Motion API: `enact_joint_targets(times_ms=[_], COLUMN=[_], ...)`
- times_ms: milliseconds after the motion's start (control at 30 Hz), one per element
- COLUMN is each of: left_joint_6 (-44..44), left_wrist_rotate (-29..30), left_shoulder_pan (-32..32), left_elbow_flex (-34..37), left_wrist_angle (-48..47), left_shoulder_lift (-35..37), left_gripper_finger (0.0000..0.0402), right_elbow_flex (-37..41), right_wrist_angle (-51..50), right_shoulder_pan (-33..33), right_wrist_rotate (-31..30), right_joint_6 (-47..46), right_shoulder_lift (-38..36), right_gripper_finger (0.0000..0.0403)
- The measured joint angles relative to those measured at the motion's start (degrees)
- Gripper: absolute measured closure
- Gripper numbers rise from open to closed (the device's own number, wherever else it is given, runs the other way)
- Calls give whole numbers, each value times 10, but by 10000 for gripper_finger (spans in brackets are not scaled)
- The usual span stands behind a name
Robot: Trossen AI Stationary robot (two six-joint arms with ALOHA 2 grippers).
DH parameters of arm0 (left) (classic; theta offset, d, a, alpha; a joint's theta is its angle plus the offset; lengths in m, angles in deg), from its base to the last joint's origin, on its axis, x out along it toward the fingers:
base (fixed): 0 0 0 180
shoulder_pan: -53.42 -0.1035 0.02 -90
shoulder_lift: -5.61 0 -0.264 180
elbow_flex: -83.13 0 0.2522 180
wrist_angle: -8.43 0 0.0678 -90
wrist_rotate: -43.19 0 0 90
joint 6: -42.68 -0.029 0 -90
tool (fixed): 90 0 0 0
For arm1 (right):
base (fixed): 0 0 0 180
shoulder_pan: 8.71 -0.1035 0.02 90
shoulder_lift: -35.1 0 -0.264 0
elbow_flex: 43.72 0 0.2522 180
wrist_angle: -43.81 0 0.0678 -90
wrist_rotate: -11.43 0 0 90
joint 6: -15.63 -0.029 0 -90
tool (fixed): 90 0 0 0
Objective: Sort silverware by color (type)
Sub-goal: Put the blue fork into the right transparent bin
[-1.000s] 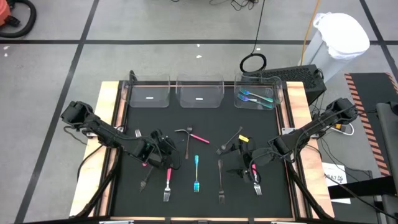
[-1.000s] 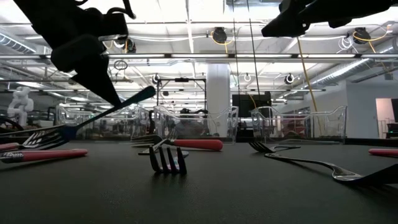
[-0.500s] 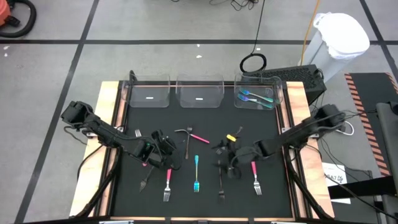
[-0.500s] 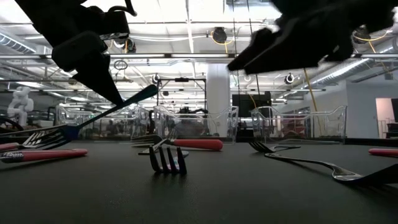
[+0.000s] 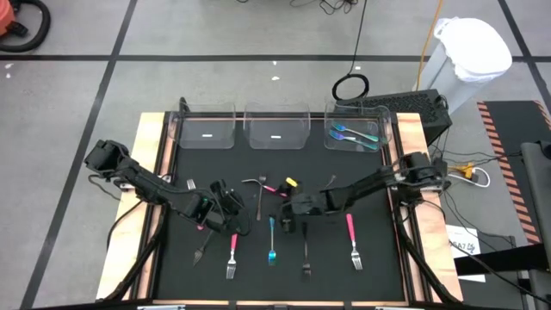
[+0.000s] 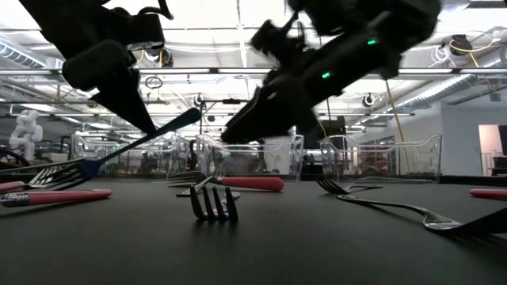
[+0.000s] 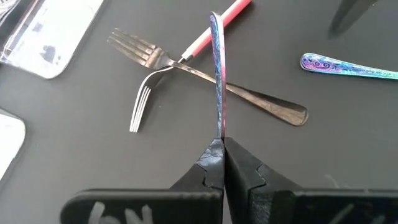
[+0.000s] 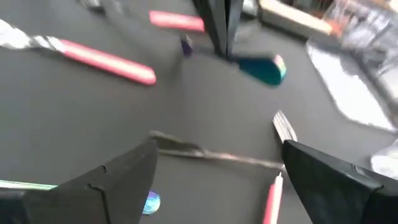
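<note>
My left gripper [image 5: 226,205] hovers over the mat's left half, shut on a teal-handled utensil [image 7: 216,74]. My right gripper [image 5: 287,210] reaches in from the right to the mat's middle, open, above a dark fork [image 8: 211,154] that lies between its fingers untouched. Flat on the black mat lie a teal fork [image 5: 271,241], pink-handled forks [image 5: 232,255] [image 5: 352,239], a dark fork [image 5: 306,251] and a crossed pair [image 7: 180,59]. Teal forks [image 5: 353,135] lie in the far right bin. My left gripper pinches the teal utensil's handle [image 7: 218,127] between its two fingertips, which slant down from the table's left. The handle shows edge-on and its free end [image 6: 188,119] sticks out past the fingers, raised above the mat. The utensil slants down toward its other end.
Three clear bins [image 5: 277,129] line the mat's far edge; the left and middle ones show only a white label. A dark fork [image 5: 201,248] lies near the left edge. Wooden rails [image 5: 157,172] border the mat. A yellow tag [image 5: 291,182] sits on the right arm.
My right gripper has swept from over the mat's right part toward the table's left and downward, ending low over the middle beside the left gripper; its fingers stay open. The left gripper and its teal utensil have kept still.
</note>
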Motion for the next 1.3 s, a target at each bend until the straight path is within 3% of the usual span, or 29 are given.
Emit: enact_joint_targets(times_ms=[333,600,733,1067,1167,1300], left_joint_6=[1,4,4,3,0,0], left_wrist_rotate=[-8,-12,-12,-23,-23,-24], left_shoulder_pan=[2,9,10,10,10,10], left_elbow_flex=[0,0,0,0,0,0], left_wrist_angle=[1,3,5,12,15,15], left_shoulder_lift=[0,0,0,0,0,0], left_gripper_finger=[402,402,402,402,402,402], right_elbow_flex=[-144,-171,-171,-171,-171,-171], right_wrist_angle=[-58,-84,-86,-94,-93,-93], right_shoulder_pan=[23,29,29,29,29,29], right_wrist_rotate=[8,16,39,45,45,45], right_joint_6=[19,40,38,38,38,39], right_shoulder_lift=[85,94,94,94,94,94], right_gripper_finger=[65,75,123,318,347,354])
